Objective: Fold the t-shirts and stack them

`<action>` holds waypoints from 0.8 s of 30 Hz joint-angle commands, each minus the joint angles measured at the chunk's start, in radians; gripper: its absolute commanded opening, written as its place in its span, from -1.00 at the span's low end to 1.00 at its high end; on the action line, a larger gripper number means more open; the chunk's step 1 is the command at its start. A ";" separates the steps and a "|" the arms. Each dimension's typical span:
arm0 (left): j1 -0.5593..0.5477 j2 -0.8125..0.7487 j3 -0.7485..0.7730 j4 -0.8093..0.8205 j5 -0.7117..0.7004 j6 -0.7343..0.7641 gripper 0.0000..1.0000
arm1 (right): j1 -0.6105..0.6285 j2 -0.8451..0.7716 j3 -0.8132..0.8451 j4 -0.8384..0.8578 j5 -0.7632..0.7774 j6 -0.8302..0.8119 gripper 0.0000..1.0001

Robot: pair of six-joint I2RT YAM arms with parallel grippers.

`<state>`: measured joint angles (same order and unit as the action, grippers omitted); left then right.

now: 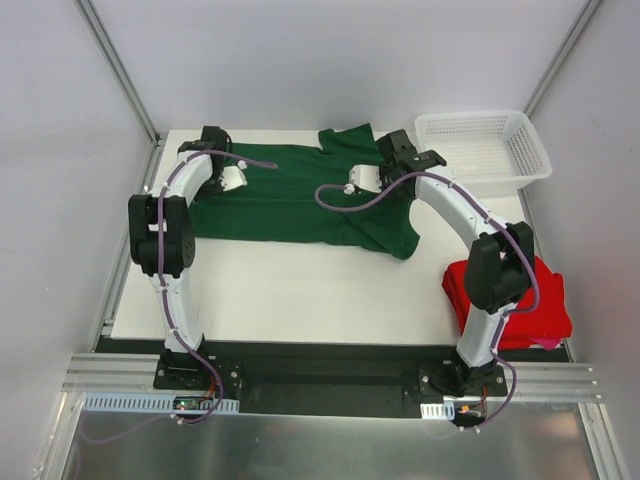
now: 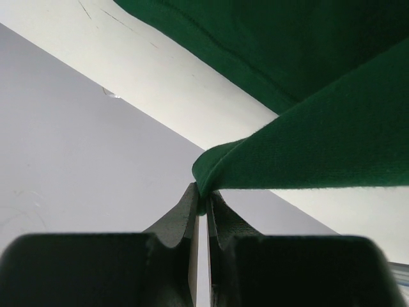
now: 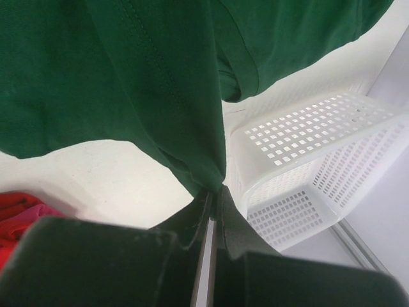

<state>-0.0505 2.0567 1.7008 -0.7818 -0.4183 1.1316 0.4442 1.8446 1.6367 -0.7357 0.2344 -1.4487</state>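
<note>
A dark green t-shirt (image 1: 300, 200) lies spread across the far half of the table. My left gripper (image 1: 214, 137) is shut on its far left edge; the left wrist view shows the green cloth (image 2: 307, 147) pinched at my fingertips (image 2: 203, 195). My right gripper (image 1: 397, 147) is shut on the shirt's far right part; the right wrist view shows the cloth (image 3: 128, 83) hanging from the closed tips (image 3: 214, 190). A bright red t-shirt (image 1: 520, 295) lies folded at the near right, partly behind my right arm; it also shows in the right wrist view (image 3: 16, 214).
A white mesh basket (image 1: 485, 150) stands at the far right corner, close to my right gripper; it also shows in the right wrist view (image 3: 313, 166). Grey walls and metal frame posts surround the white table (image 1: 300, 300).
</note>
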 commanded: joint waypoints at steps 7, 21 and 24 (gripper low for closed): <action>0.012 0.042 0.088 -0.017 -0.046 0.037 -1.00 | -0.029 0.033 0.080 -0.008 0.000 -0.036 -0.99; 0.011 0.080 0.145 -0.017 -0.050 0.053 -1.00 | -0.042 0.070 0.117 -0.014 -0.004 -0.053 -0.98; 0.011 0.085 0.151 -0.016 -0.051 0.053 -1.00 | -0.042 0.071 0.117 -0.016 -0.004 -0.055 -0.98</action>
<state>-0.0505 2.1414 1.8088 -0.7826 -0.4294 1.1667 0.4133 1.9121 1.7115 -0.7368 0.2226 -1.4830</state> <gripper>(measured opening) 0.020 0.029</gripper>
